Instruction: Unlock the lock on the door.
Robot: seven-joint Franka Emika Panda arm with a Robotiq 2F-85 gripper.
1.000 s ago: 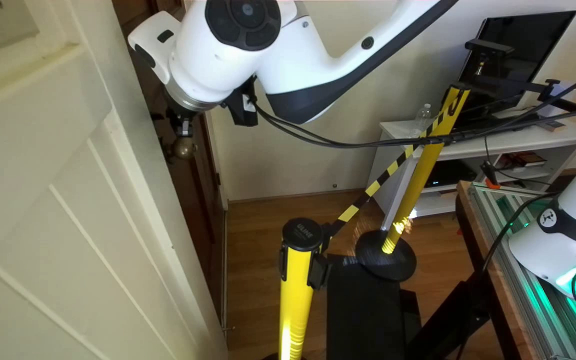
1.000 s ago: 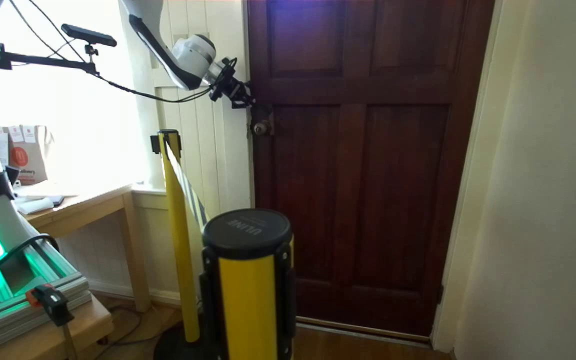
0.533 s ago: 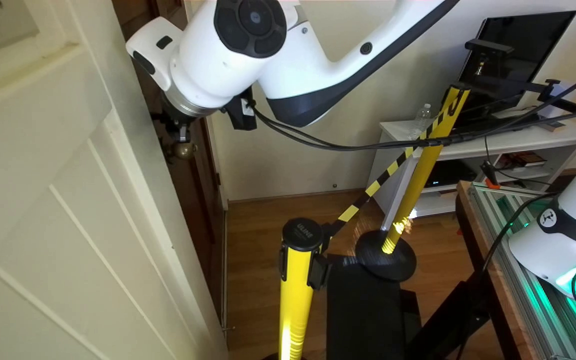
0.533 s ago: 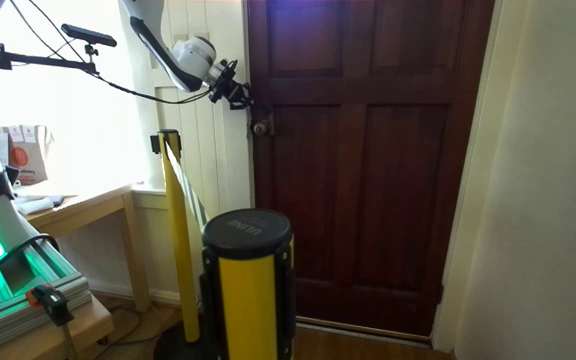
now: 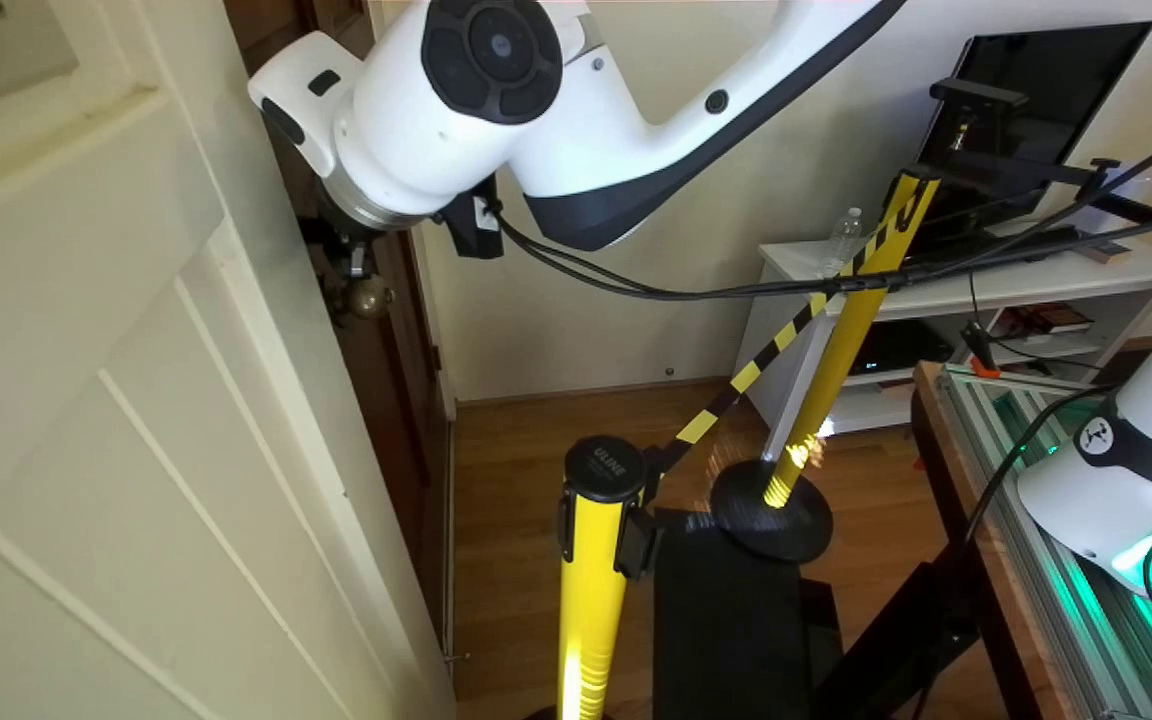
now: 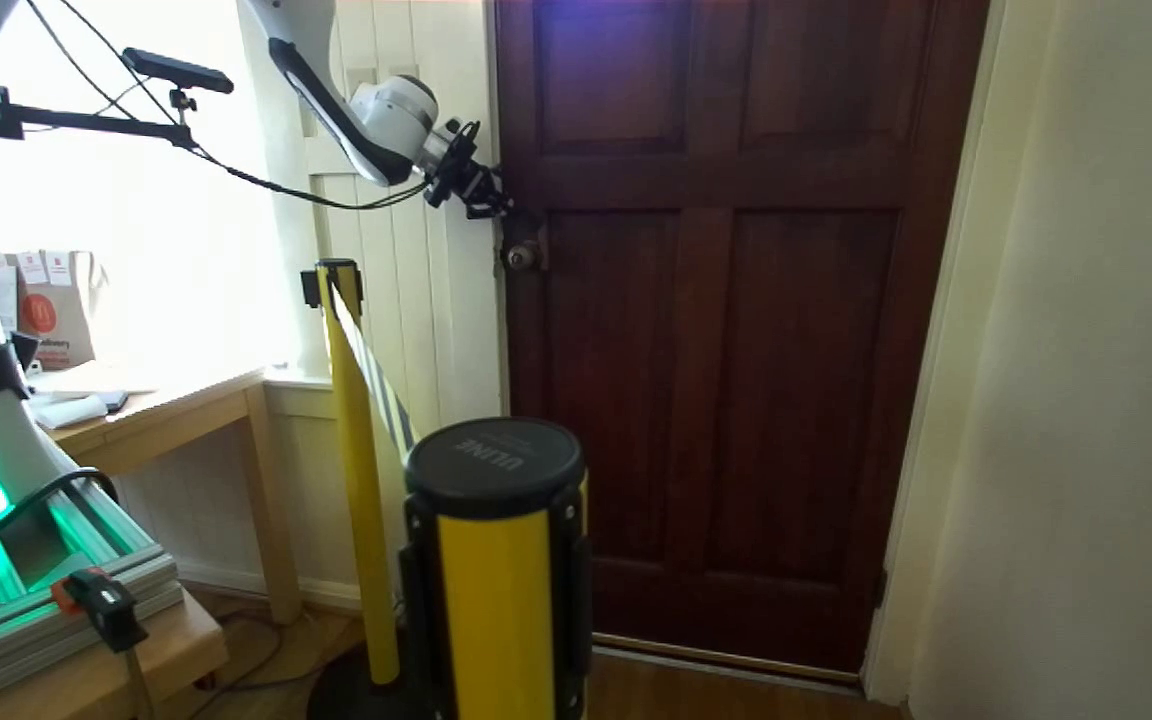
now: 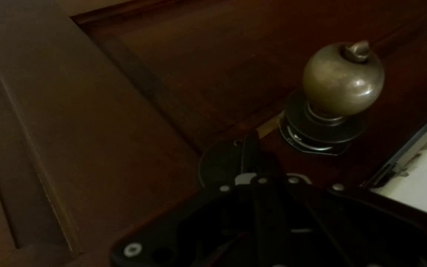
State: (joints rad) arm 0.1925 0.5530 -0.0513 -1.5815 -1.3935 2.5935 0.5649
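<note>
Hand (image 7: 261, 160) set narrow at lock (image 7: 217, 163), contact hidden in shadow

In an exterior view, we are seeing the gripper (image 6: 500, 194) hanging at the edge of the dark door (image 6: 704, 370), above the knob (image 6: 521, 257). Nearest us, a yellow post (image 6: 496, 590) is partly covering the door.

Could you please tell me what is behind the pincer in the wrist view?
Part of a round dark plate on the brown panelled door shows; the pincer covers the rest, including its centre.
</note>
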